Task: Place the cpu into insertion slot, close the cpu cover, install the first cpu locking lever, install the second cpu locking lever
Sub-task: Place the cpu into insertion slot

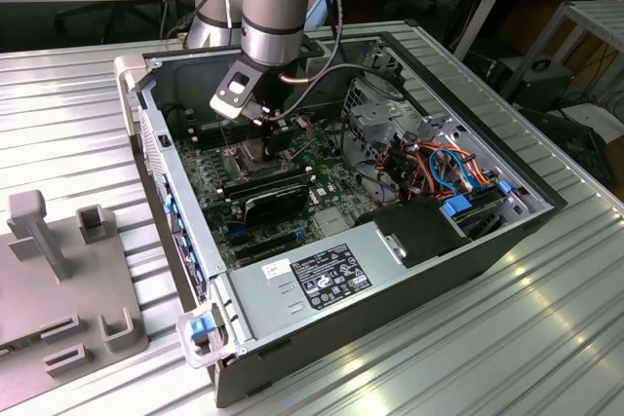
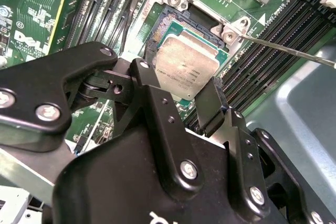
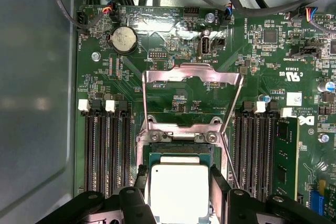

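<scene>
The flat, silvery-grey square cpu (image 2: 186,72) sits clamped in the black tool (image 2: 177,81).

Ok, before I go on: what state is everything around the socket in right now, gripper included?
gripper: shut on the cpu, a finger at each side.
cpu: held over the insertion slot, not clearly seated.
insertion slot: uncovered, contacts partly showing.
cpu cover: open, standing up on its hinge.
locking lever: unlatched, sticking out over the memory slots.
computer case: open, side panel off.
</scene>
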Robot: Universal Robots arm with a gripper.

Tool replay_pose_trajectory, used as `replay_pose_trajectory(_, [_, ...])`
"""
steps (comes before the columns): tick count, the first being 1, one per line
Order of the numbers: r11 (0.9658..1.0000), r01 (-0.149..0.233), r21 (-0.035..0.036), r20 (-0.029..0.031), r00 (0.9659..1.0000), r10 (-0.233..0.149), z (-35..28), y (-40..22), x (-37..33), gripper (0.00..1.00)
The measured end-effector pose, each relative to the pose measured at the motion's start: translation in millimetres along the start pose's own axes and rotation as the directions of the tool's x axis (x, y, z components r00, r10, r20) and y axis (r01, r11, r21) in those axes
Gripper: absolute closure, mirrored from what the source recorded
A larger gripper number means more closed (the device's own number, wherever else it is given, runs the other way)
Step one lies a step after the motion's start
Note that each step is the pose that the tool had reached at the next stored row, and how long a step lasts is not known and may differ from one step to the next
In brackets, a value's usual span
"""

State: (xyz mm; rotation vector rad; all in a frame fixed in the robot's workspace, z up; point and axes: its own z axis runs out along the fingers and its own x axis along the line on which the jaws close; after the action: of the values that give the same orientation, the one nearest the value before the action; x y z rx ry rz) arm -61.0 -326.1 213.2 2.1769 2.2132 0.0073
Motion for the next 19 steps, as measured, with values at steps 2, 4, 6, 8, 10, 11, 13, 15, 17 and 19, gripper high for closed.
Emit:
replay_pose_trajectory(2, [1.0,0.0,0.0001,0.0001,1.0,0.0,1.0,-0.2,0.0,0.45])
replay_pose_trajectory(4, [1.0,0.0,0.0001,0.0001,1.0,0.0,2.1,-0.2,0.0,0.45])
replay_pose_trajectory(6, [1.0,0.0,0.0001,0.0001,1.0,0.0,3.3,-0.3,0.1,0.45])
replay_pose_trajectory(8, [1.0,0.0,0.0003,0.0002,1.0,0.0,4.7,-0.4,0.1,0.45])
replay_pose_trajectory(10, [1.0,0.0,0.0014,0.0002,1.0,0.0,5.0,-0.4,0.1,0.45])
replay_pose_trajectory(11, [1.0,0.0,0.0014,0.0002,1.0,0.0,5.0,-0.4,0.1,0.45])
replay_pose_trajectory(13, [1.0,0.0,0.0012,-0.0001,1.0,0.0,5.1,-0.3,0.0,0.45])
replay_pose_trajectory(15, [1.0,0.0,0.0014,0.0001,1.0,0.0,5.1,-0.3,-0.4,0.45])
replay_pose_trajectory(17, [1.0,0.0,0.0014,0.0,1.0,0.0,5.1,-0.4,-0.6,0.45])
replay_pose_trajectory(19, [1.0,0.0,0.0016,0.0001,1.0,0.0,5.1,-0.4,-0.9,0.45])
